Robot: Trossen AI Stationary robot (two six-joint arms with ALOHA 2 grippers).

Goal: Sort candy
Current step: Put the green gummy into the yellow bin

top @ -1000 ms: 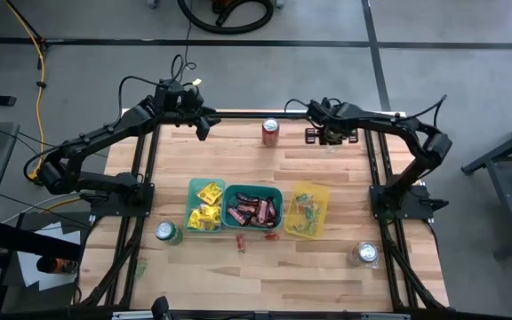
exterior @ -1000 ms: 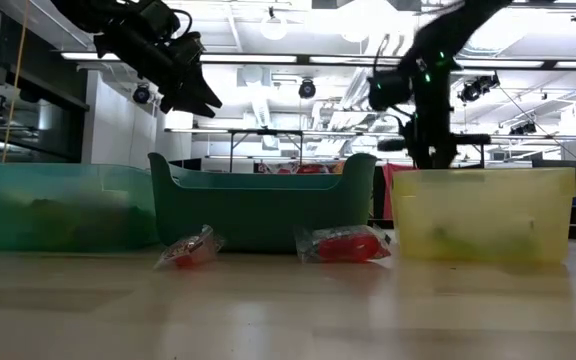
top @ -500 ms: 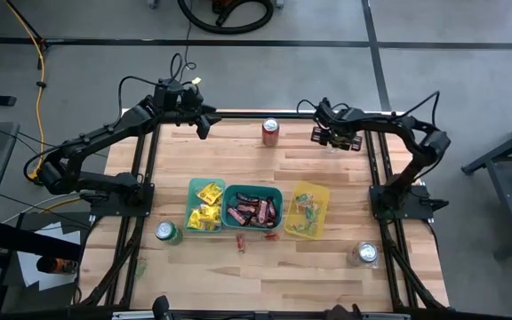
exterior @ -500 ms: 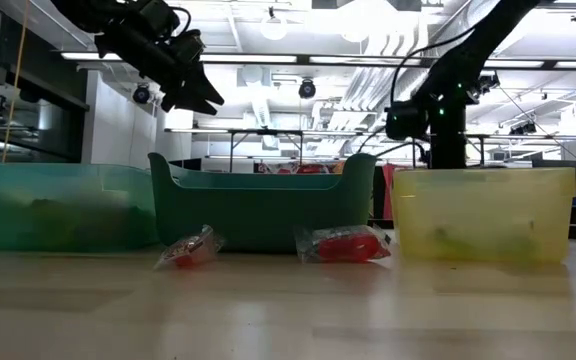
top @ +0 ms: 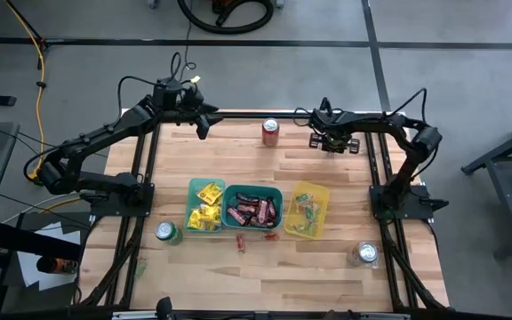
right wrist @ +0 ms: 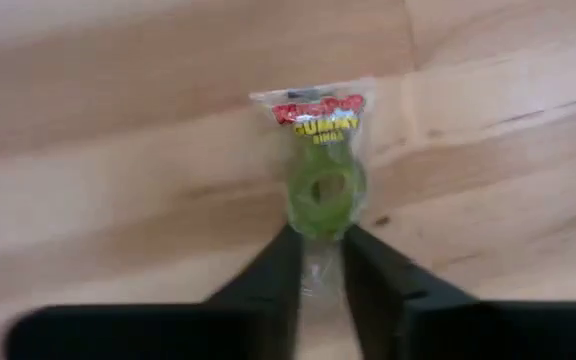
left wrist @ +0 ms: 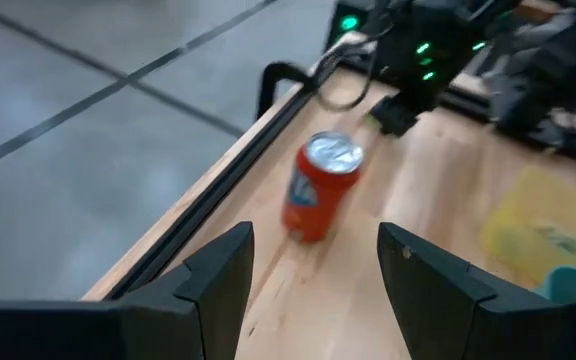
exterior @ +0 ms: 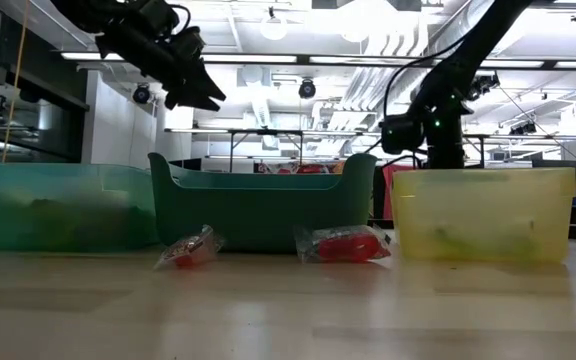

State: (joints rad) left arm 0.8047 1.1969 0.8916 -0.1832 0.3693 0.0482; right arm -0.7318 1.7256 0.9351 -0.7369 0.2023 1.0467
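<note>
A: Where is the right gripper (right wrist: 318, 262) relative to the red soda can (top: 270, 131)?

B: Just beside it, over the wooden table (top: 238, 284)'s far edge. Its narrowly parted fingers are closing around the clear wrapper of a green gummy ring candy (right wrist: 320, 165).

A: And the left gripper (left wrist: 313, 270)?

B: On the can's other side, raised, fingers half open and empty.

A: The rest of the candy?

B: Well nearer than the can: yellow packets (top: 204, 206) in the pale teal bin, brown bars (top: 252, 211) in the dark teal bin, two red-tinted wrappers (exterior: 346, 245) just before it.
</note>
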